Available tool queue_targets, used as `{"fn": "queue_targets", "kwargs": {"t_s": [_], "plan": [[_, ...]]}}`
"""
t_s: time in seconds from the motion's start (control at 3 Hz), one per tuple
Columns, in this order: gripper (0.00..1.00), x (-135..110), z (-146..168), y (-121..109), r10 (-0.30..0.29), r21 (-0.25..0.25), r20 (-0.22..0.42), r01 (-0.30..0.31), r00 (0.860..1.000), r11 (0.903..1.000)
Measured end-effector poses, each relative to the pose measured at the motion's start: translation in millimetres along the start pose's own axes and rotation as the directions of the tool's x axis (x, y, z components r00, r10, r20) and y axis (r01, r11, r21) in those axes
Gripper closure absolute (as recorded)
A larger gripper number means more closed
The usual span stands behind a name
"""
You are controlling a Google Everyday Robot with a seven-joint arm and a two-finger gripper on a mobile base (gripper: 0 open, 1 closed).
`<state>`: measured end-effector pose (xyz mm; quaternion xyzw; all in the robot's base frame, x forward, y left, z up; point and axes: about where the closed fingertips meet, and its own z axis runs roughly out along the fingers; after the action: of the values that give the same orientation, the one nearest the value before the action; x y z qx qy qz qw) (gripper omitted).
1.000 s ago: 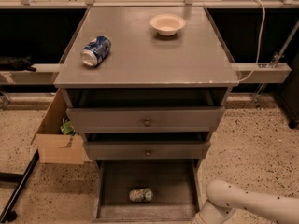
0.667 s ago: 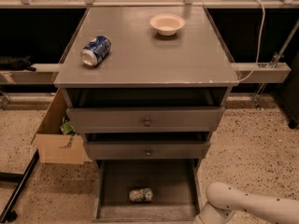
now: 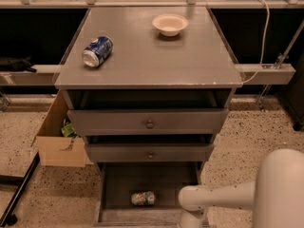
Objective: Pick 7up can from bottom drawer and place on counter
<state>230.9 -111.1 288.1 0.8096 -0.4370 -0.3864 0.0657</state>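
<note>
The 7up can (image 3: 143, 198), small and silvery-white with green marks, lies on its side on the floor of the open bottom drawer (image 3: 118, 184), near the middle. The counter (image 3: 156, 56) is the flat grey top of the cabinet. My white arm (image 3: 223, 196) reaches in from the bottom right, and its end is beside the drawer's right wall, right of the can. The gripper itself is below the picture's edge and does not show.
A blue and white can (image 3: 97, 51) lies on its side at the counter's left. A cream bowl (image 3: 170, 24) stands at the back. Two shallower drawers with round knobs (image 3: 149, 124) are slightly open above. A cardboard box (image 3: 59, 139) stands on the floor at the left.
My arm has moved left and further into view, closer to the bottom drawer's right side. The cans, bowl and drawers have not moved.
</note>
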Motion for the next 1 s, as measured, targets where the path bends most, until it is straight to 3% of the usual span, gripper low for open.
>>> {"fn": "queue_targets", "kwargs": {"t_s": [0.33,1.0], "plan": [[0.0,-7.6,6.6,-21.0,0.014,-0.07,-0.076,-0.019,0.997,0.9974],[0.0,-8.9,9.0,-22.0,0.005,-0.072,-0.062,-0.009,0.998,0.9974]]}}
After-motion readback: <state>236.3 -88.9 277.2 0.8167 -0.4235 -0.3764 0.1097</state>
